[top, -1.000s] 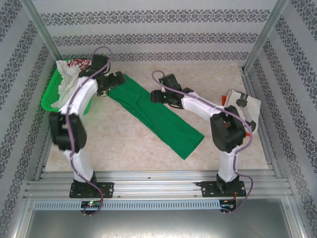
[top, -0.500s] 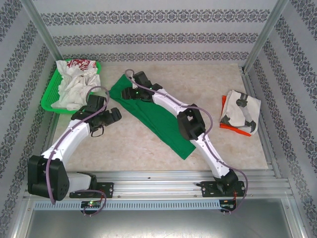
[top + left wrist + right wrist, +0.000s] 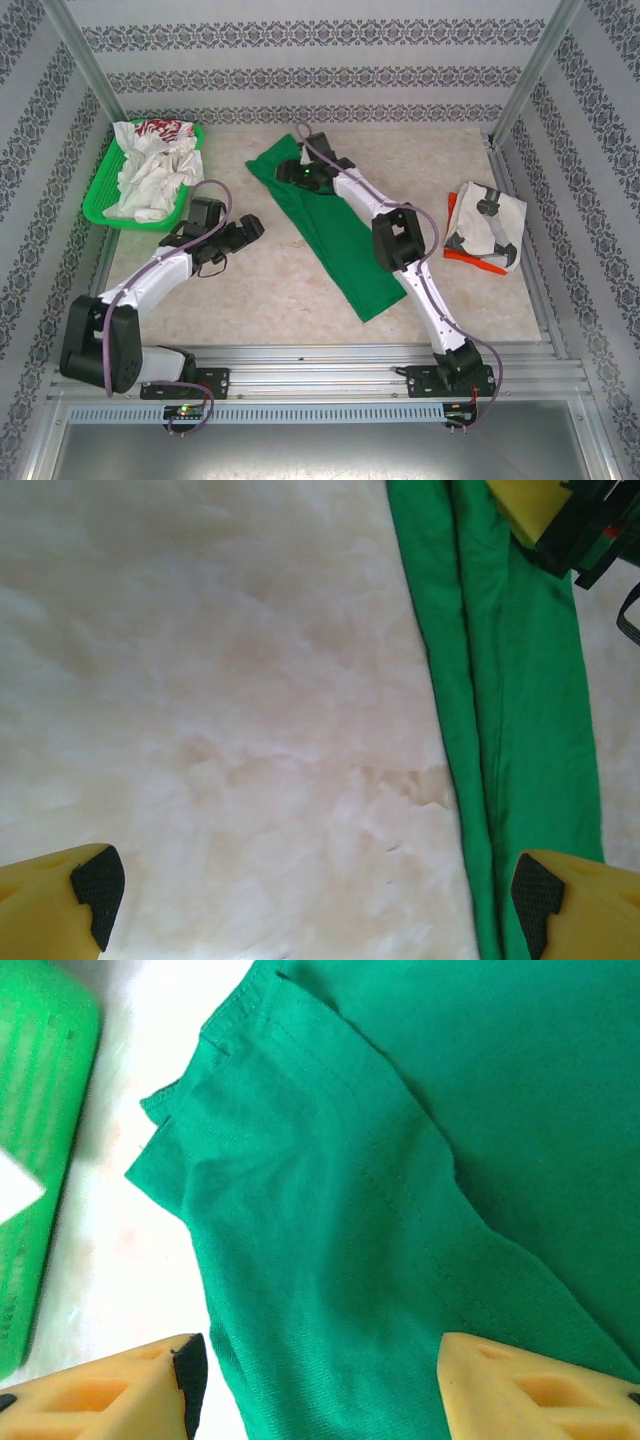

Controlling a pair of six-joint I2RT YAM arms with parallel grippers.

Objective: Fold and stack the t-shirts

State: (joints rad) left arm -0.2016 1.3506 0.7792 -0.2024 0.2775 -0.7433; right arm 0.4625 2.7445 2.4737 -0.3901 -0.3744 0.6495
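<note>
Left gripper [image 3: 318, 895] sits low over bare worktop [image 3: 260, 290], near-left of centre and pointing right, jaws at full width with nothing between them; the black pads [image 3: 97, 880] are clear of the cloth on one side and right at the cloth edge on the other. Green t-shirt [image 3: 345, 245] is mid-worktop, folded into a long narrow strip that runs diagonally from near-right to far-left. In the left wrist view the folded edge and seam run straight up the right side. The near end is flat and free, just left of the right arm's elbow. The right arm reaches along the strip to its far end. Right gripper [image 3: 315, 1380] is down over the far-left end of the shirt, jaws roughly half open and straddling the cloth by the sleeve hem; fabric lies flat between the fingers, not bunched, and I can't tell if the tips press on it. Folded white t-shirt [image 3: 490, 220] with a dark print is at the right edge, well apart from the green one, with something red-orange [image 3: 462, 255] showing under its near-left side; can't tell what. Far-left corner: green mesh basket [image 3: 100, 205] holds crumpled white t-shirts [image 3: 150, 175], with one red-printed shirt [image 3: 160, 127] at its far end.
</note>
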